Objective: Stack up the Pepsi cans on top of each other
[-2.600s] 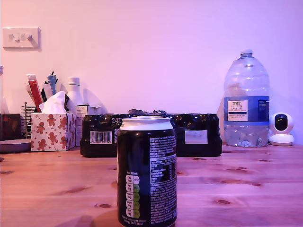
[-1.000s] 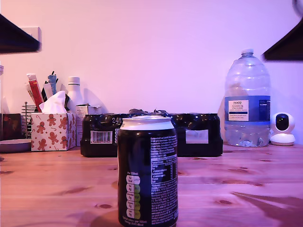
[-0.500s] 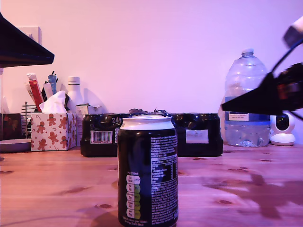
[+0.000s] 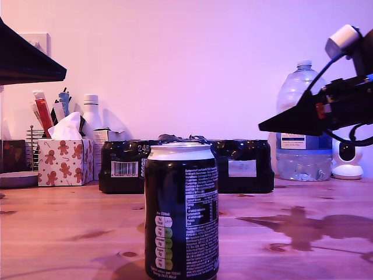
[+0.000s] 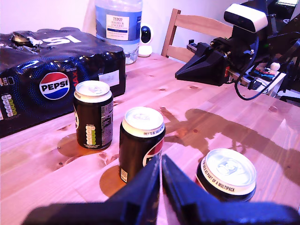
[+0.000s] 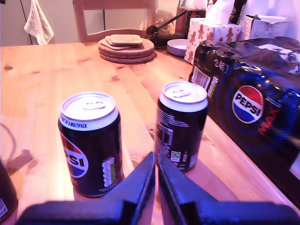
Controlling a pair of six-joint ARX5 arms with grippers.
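Three black Pepsi cans stand upright and apart on the wooden table. The first wrist view shows one beside the 24-pack, one in the middle and one nearest. My first gripper is shut and empty, hovering just short of the middle can. My second gripper is also shut and empty, above the table between two cans. The exterior view shows a single can up close. There my second gripper hangs at the right and my first gripper at the upper left.
A black shrink-wrapped Pepsi 24-pack lies behind the cans. A big water bottle and a small white camera stand at the exterior view's right, a tissue box at its left. Cork coasters and a chair are farther off.
Both arms have come into the exterior view. The second gripper swung in from the right and lifted a little; the first stays at the upper left. The cans have not moved.
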